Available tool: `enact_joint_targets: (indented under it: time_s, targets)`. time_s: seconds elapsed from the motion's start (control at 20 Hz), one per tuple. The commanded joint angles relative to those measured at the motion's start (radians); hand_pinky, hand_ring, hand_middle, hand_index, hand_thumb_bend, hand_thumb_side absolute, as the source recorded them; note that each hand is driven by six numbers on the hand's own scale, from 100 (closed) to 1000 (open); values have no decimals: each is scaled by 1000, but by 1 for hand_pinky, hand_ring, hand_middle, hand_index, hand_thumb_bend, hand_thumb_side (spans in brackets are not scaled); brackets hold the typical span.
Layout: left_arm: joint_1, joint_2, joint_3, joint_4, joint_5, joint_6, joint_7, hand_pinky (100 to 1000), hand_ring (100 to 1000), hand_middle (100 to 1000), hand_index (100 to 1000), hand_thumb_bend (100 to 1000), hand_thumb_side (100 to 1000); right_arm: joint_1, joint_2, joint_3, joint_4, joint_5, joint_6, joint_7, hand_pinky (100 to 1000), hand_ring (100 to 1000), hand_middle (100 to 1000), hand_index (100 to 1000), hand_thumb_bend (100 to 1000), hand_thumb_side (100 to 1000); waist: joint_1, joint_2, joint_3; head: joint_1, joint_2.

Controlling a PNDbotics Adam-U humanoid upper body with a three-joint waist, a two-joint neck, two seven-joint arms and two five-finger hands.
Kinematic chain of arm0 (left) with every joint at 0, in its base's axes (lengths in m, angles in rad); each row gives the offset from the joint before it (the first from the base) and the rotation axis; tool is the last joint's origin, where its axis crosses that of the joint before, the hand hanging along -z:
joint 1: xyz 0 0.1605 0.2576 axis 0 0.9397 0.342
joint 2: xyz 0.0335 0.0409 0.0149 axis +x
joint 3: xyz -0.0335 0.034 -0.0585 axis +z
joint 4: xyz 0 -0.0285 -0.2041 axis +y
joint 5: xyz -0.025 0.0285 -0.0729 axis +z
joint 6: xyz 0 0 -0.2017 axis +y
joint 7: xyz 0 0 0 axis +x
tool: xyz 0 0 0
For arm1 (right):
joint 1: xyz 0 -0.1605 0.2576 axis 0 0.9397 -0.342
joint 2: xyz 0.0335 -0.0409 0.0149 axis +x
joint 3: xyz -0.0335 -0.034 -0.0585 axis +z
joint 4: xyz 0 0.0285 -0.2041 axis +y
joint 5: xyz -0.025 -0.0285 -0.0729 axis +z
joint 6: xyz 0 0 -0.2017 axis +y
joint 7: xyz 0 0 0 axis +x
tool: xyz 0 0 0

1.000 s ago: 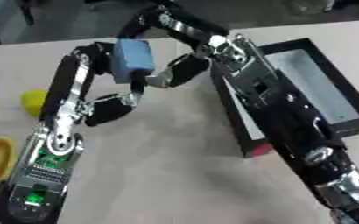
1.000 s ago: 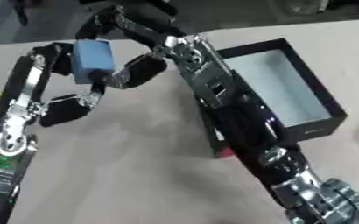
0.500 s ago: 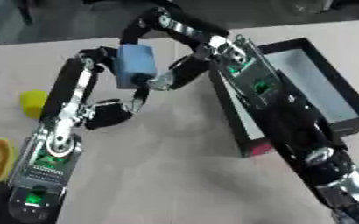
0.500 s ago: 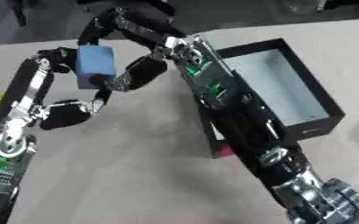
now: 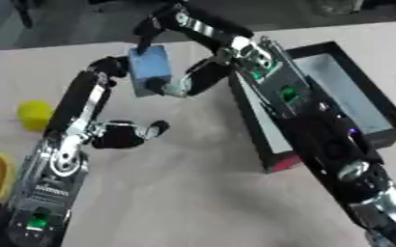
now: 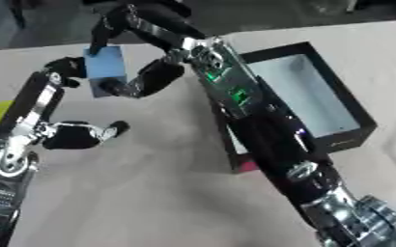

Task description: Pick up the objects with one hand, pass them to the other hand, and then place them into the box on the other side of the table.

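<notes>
table (image 5: 193,202): pale beige top | beyond far edge: dark grey floor (image 5: 75,24)

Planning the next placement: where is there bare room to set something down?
The box interior looks bare. Open tabletop lies between both forearms, near the viewer. Crowded: the far middle, where the left hand and right hand meet around the blue block.
</notes>
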Motion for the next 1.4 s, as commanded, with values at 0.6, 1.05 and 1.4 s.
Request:
enact_joint_targets:
  time_s: [0.6,1.05,1.4]
  targets:
    - [17,46,32,16,-20,61,28,795,806,736,847,662,116,-22,-52,-35,-71,-64,49,-32,822,825,247,626,303,128,0,-42,-16,-4,-8]
    - [34,101,69,17,-11,80,62,792,801,729,842,640,100,3,-124,-77,-123,-126,113,-59,831,831,251,636,289,101,-1,-54,-41,-5,-1]
    - [51,169,105,-24,26,101,95,794,801,731,840,624,100,73,-241,-145,-144,-144,157,-98,847,871,259,667,271,102,-1,-61,-55,-30,0]
